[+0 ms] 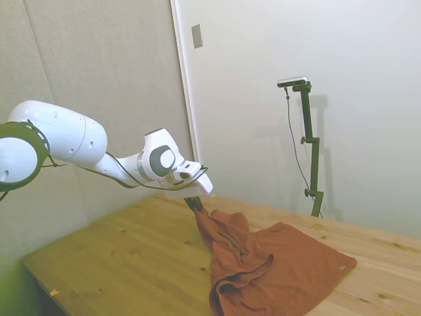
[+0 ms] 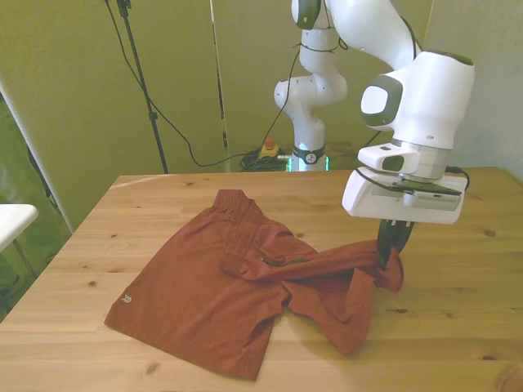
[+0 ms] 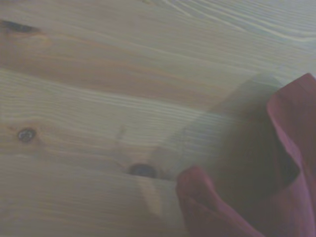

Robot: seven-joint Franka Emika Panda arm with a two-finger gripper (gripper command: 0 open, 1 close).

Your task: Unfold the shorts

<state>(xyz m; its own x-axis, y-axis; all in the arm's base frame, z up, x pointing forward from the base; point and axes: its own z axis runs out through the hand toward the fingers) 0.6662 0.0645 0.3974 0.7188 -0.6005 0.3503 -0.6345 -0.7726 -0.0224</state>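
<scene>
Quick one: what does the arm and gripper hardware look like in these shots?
White glossy Franka arm with rounded links and grey circular joint caps. A thin black cable loops along the wrist. The gripper has a flat white body and short dark fingers. The base has a green-lit ring.

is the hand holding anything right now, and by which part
Yes. The hand is shut on the shorts, pinching a bunched edge of one leg at the front view's right and lifting it off the table; the rest lies flat.
</scene>
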